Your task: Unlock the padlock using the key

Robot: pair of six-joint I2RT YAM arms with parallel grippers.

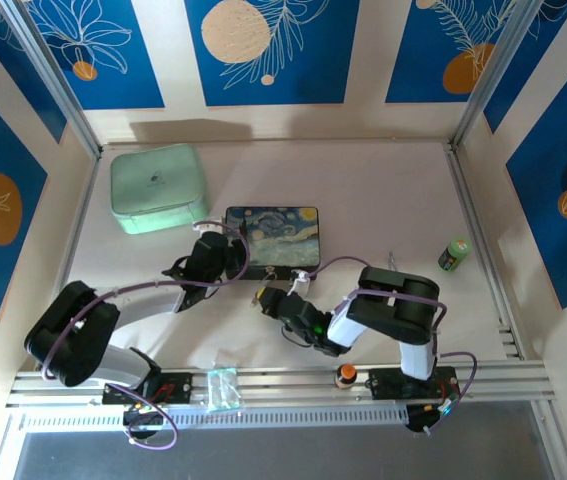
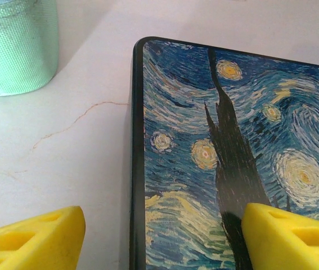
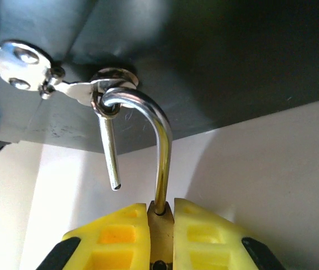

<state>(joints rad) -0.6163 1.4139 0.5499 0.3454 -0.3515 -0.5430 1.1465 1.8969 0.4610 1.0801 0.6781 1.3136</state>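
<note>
Squeezed between the shut jaws of the right gripper (image 3: 160,212), the padlock (image 3: 163,152) is held by its gold body, hooked on the clasp (image 3: 63,87) of the painted box (image 2: 272,112) just beyond them. One shackle end (image 3: 114,181) hangs free, so the unlocking seems done. The left gripper (image 2: 162,239) is spread open at the box corner. The key cannot be made out.

Padlock (image 3: 164,147) hangs from the front clasp (image 3: 69,88) of the box (image 1: 271,238), case (image 1: 158,187) behind-left, can (image 1: 454,254) right
</note>
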